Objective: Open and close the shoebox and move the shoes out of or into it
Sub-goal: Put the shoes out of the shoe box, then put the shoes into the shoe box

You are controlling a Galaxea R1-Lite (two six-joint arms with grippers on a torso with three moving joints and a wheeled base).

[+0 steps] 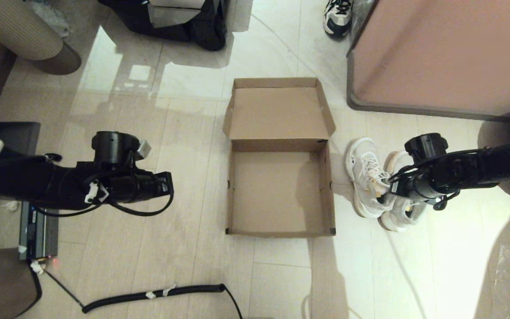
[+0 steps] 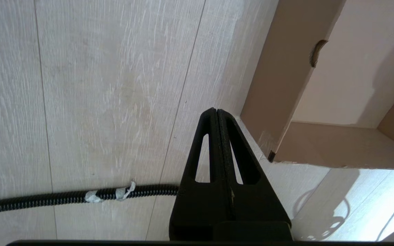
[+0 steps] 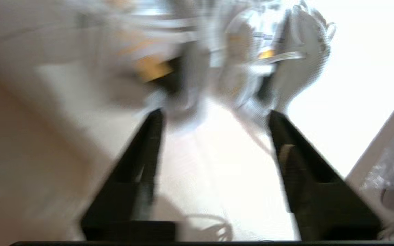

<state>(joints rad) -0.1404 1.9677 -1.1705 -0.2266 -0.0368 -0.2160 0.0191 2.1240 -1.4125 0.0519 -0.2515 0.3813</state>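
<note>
Empty shoebox open at frame centre, shoes on the floor just right of it

The shoebox (image 1: 280, 190) lies with its lid folded back toward the top, so the tray is free to load. The shoes (image 1: 376, 184) stand side by side, right of centre, beside its wall. The right gripper (image 3: 214, 116) hangs near them, fingers spread and holding nothing; the left gripper (image 2: 217, 114), left of centre, is clenched, likely idle. No readable writing.

The floor (image 1: 184, 146) is pale wood-look plank, glossy tile farther out. Resting directly on it: an open cardboard shoebox (image 1: 279, 195), lid folded flat; a pair of white shoes (image 1: 376, 186) side by side, just beside the box; a black coiled cable (image 1: 153, 294); one white-and-black sneaker (image 1: 338, 17) at the far edge.
</note>
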